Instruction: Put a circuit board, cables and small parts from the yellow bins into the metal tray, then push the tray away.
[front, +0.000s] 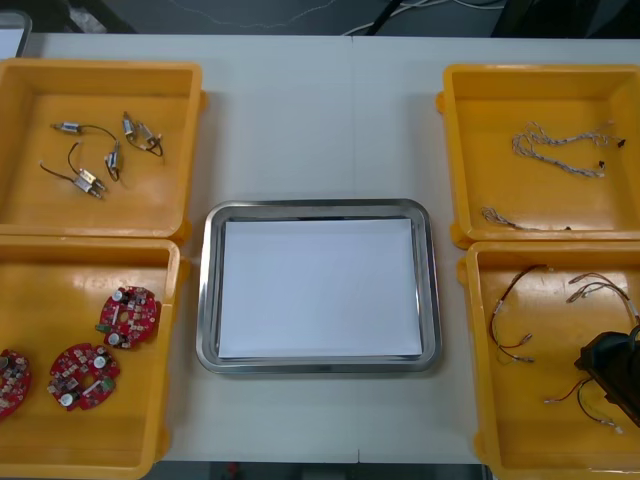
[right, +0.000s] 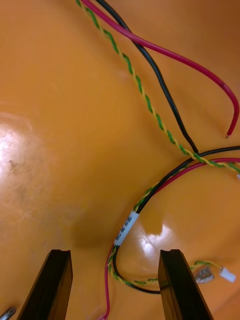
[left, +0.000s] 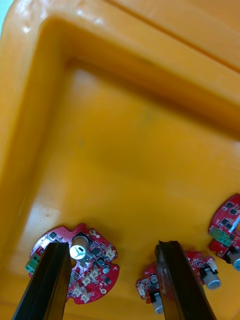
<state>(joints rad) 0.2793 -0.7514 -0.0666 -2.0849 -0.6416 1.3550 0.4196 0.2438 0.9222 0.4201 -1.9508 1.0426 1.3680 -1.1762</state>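
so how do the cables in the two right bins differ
The far bin's cables are pale, twisted and lie away from any gripper. The near bin's cables are red, black and yellow-green, with the open right gripper among them. Both lie loose in yellow bins. The left gripper hangs open over the circuit boards.

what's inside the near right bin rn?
Loose red, black and yellow-green cables, plus the right tool, open over one. It covers whatever lies under it. Left tool hangs open over boards.

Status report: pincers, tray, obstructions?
Left pincer open above round red circuit boards; right pincer open above red and black cables; shiny metal tray holds nothing; nothing blocking.
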